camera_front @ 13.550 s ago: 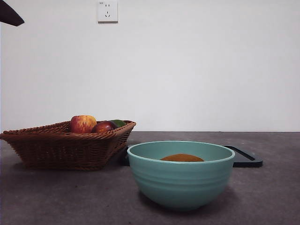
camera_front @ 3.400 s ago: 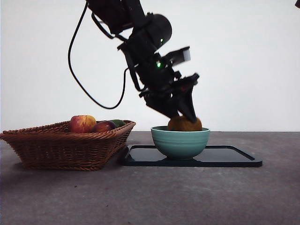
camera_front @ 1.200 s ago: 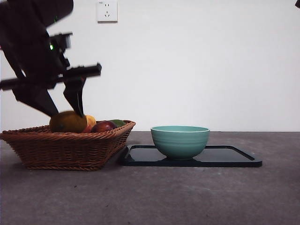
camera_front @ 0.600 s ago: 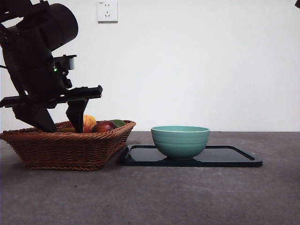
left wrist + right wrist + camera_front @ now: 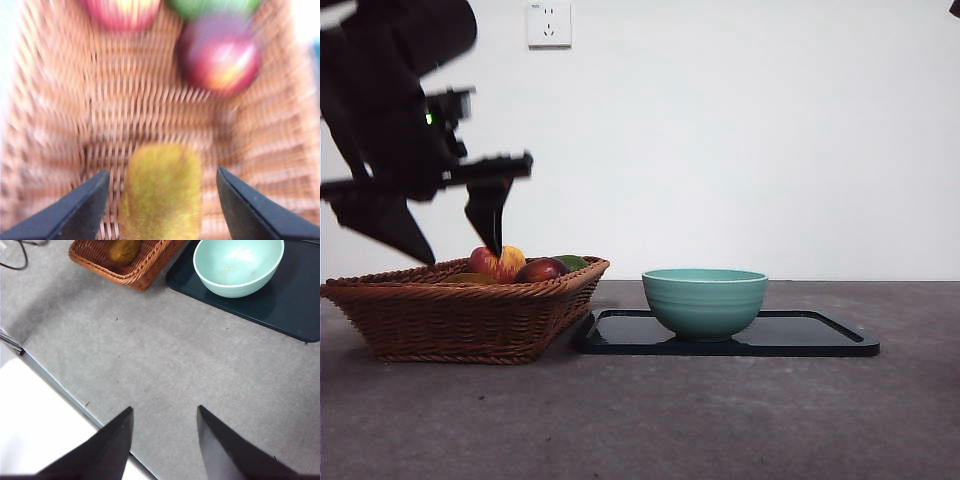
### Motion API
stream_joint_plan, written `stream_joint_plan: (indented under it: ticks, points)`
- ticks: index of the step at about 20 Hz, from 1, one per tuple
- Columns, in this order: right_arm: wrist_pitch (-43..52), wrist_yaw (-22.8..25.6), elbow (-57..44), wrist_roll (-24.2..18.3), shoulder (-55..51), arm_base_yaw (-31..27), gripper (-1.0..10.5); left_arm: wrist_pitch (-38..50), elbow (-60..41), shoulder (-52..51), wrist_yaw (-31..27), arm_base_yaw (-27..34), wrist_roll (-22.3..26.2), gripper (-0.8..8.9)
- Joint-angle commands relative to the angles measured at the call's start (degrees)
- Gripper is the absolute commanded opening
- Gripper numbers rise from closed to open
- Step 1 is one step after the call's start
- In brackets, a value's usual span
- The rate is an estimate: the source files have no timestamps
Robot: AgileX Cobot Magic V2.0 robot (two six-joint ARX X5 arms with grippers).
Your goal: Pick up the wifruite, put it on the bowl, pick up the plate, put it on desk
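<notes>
So the wifruite (image 5: 161,192) lies in the basket (image 5: 60,125), long axis running between the left gripper (image 5: 160,210)'s spread, empty jaws; right gripper (image 5: 162,440) waits, jaws apart.

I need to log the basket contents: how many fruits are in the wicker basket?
4 visible: the wifruite below the open left gripper, an apple, a dark red fruit and a green fruit at the basket's other end. More could be hidden.
</notes>
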Motion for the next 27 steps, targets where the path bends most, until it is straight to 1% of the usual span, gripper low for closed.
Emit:
stream_joint_plan:
  ticks: [1, 2, 4, 9, 11, 17, 18, 20, 27]
  points:
    - [0.4, 0.0, 0.5, -0.6, 0.3, 0.3, 2.0, -0.5, 0.6, -3.4, 1.1, -0.3, 0.8, 3.45]
    - [0.4, 0.0, 0.5, -0.6, 0.3, 0.3, 2.0, -1.2, 0.6, -5.3, 2.6, -0.3, 1.8, 3.45]
    - [0.4, 0.0, 0.5, -0.7, 0.3, 0.3, 2.0, -3.4, 0.6, -9.3, 6.5, -0.3, 2.1, 3.45]
    - [0.4, 0.0, 0.5, -0.7, 0.3, 0.3, 2.0, -11.2, 0.6, -19.3, 19.2, -0.3, 5.4, 3.44]
    - [0.4, 0.0, 0.5, -0.7, 0.3, 0.3, 2.0, -14.7, 0.6, -23.1, 23.7, -0.3, 7.8, 3.44]
    - [0.5, 0.0, 0.5, -0.7, 0.3, 0.3, 2.0, -25.9, 0.6, -31.8, 33.4, -0.3, 16.0, 3.44]
    - [0.5, 0.0, 0.5, -0.7, 0.3, 0.3, 2.0, -27.5, 0.6, -32.7, 34.6, -0.3, 17.2, 3.44]
    - [0.5, 0.0, 0.5, -0.7, 0.3, 0.3, 2.0, -29.3, 0.6, -33.9, 35.2, -0.3, 18.6, 3.44]
    - [0.4, 0.0, 0.5, -0.4, 0.3, 0.3, 2.0, -29.7, 0.6, -34.2, 35.5, -0.3, 19.0, 3.44]
